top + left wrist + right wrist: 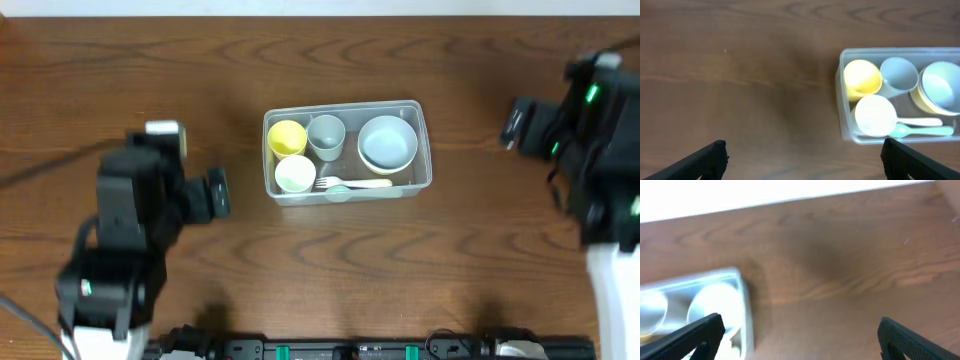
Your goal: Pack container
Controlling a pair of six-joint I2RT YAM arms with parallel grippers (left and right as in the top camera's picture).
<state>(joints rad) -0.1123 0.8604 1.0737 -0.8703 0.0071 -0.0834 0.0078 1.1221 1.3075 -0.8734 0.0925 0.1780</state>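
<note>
At mid-bench sits the clear container, with an arm standing well apart from it on either side.
Its see-through walls, rounded corners and rim enclose a yellow cup, a grey cup, a pale cup, a grey-blue bowl and two light utensils. The left end effector and the right end effector gape wide, holding nothing, above the dark wood-grain bench.

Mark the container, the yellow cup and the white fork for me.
container [349,167], overhead view, bare floor between the cups and the bowl.
yellow cup [287,137], overhead view, inside of its mouth.
white fork [364,183], overhead view, middle of its handle.
</note>
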